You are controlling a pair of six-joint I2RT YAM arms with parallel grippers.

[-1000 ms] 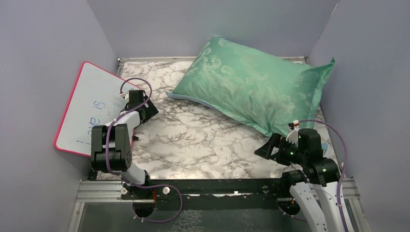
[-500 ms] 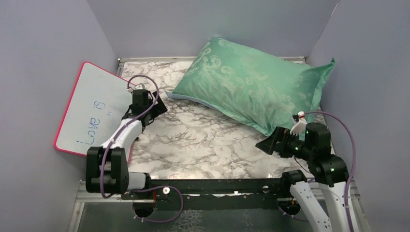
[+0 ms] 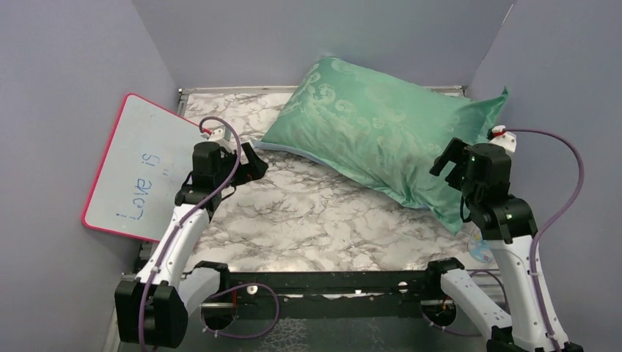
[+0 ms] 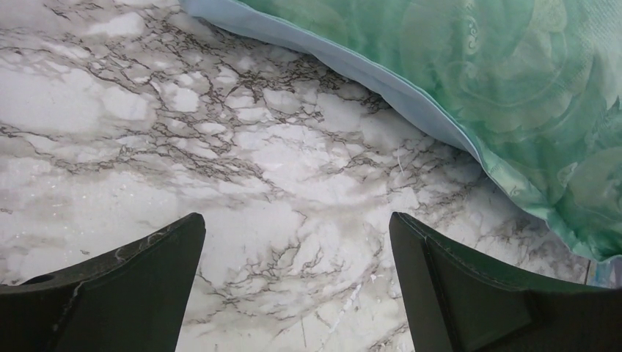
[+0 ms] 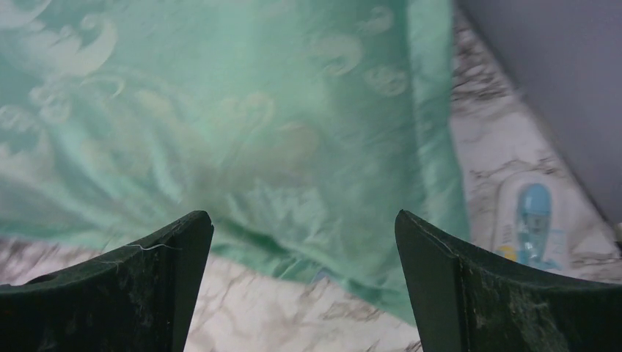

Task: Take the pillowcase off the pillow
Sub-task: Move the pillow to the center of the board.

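Note:
The mint-green swirl-patterned pillowcase (image 3: 381, 125) lies stuffed at the back right of the marble table, its light-blue underside edge (image 4: 396, 81) showing along the near left. The pillow itself is hidden inside it. My left gripper (image 3: 257, 163) hovers open just left of the case's near-left corner; in the left wrist view the gripper (image 4: 295, 220) has only marble between its fingers, with the pillowcase (image 4: 499, 88) ahead to the right. My right gripper (image 3: 449, 158) stands open above the case's near right end. In the right wrist view the gripper (image 5: 302, 216) frames the pillowcase (image 5: 220, 110) hem, apart from it.
A pink-rimmed whiteboard (image 3: 139, 165) leans against the left wall. A small blue-and-white packet (image 3: 480, 249) lies on the marble by the right wall, also seen as the packet (image 5: 532, 220) in the right wrist view. Purple walls close in the back and sides.
Both arms have risen. The left gripper moved right, toward the pillowcase's left corner. The right gripper rose and moved back-right over the pillowcase's near right end. Both stayed open.

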